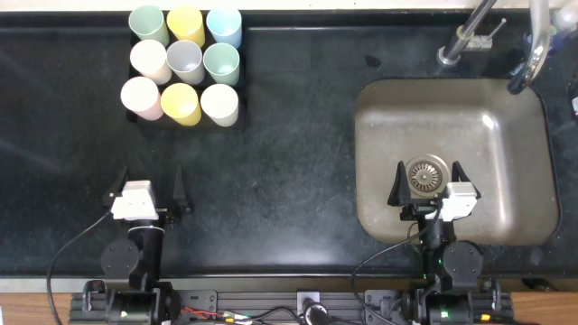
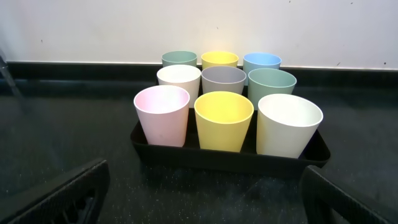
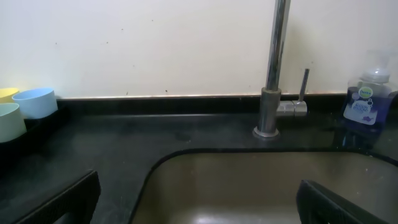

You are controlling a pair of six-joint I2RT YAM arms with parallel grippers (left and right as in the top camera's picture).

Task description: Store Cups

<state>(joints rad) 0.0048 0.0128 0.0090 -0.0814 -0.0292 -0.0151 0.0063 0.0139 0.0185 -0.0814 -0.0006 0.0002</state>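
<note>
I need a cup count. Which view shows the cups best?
Top view: all nine cups stand unobstructed in the tray. Left wrist view: front cups partly hide back ones. Right wrist view: three at its edge.

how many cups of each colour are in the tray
green cups: 2
yellow cups: 2
white cups: 2
blue cup: 1
grey cup: 1
pink cup: 1
total: 9
</note>
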